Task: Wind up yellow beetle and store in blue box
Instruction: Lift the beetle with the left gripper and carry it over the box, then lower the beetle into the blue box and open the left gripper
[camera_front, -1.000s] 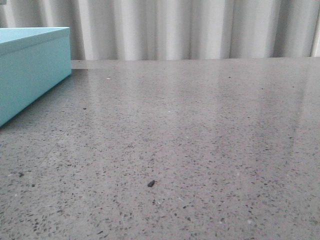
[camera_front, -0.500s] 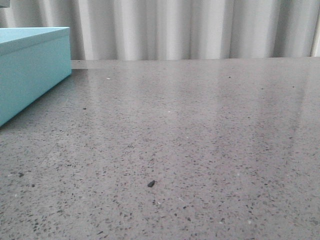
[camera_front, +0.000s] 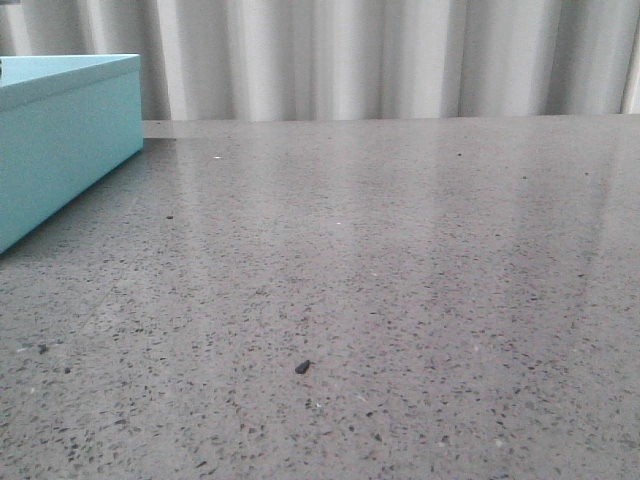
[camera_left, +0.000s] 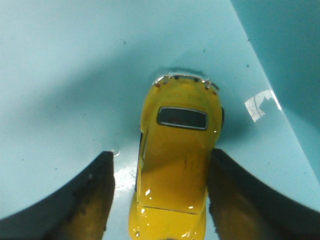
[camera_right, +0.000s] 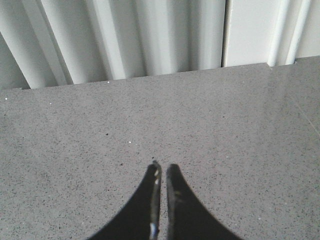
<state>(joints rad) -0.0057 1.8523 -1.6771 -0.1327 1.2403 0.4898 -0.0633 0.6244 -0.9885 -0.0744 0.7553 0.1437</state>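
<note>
The yellow beetle (camera_left: 175, 160) rests on the pale turquoise floor of the blue box (camera_left: 65, 75), seen from above in the left wrist view. A darker box wall (camera_left: 285, 40) rises beside it. My left gripper (camera_left: 161, 151) straddles the car with its jaws apart. One finger (camera_left: 235, 195) is against the car's side and the other finger (camera_left: 95, 195) stands off it with a strip of floor between. In the front view the blue box (camera_front: 60, 140) shows, at the far left. My right gripper (camera_right: 164, 166) is shut and empty over the bare table.
The grey speckled table (camera_front: 400, 280) runs back to a white corrugated wall (camera_front: 350, 60). A small dark speck (camera_front: 302, 367) lies near the front middle. Only a sliver of my left arm shows in the front view.
A small grey shape at the top left corner of the front view has almost gone from sight. The box and table have not moved.
</note>
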